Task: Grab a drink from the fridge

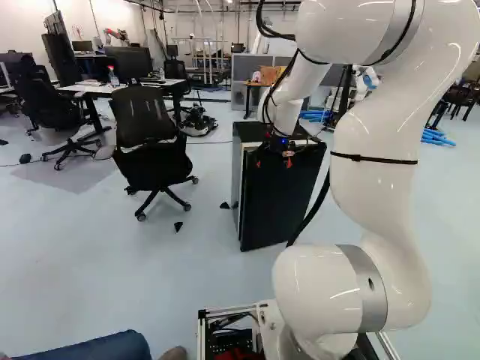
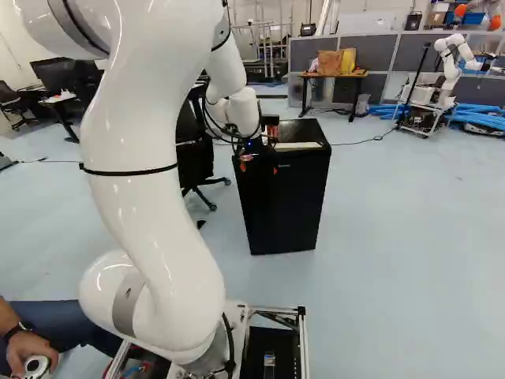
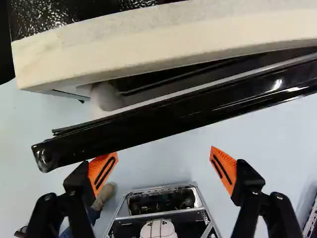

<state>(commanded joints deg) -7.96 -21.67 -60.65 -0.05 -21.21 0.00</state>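
The gripper is released, fingers spread, and, with twelve o'clock pointing away from the base, the ajar door spans nine to two o'clock just beside it, the fridge cabinet beyond at twelve.

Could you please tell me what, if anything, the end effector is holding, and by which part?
Nothing is held; the end effector stands open near the fridge door.

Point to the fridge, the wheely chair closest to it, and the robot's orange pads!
Fridge [image 2: 282,201]: right base view, on its black front.
Chair [image 1: 141,116]: left base view, on its backrest.
Orange pads [image 3: 95,169]: wrist view, on one pad's face.
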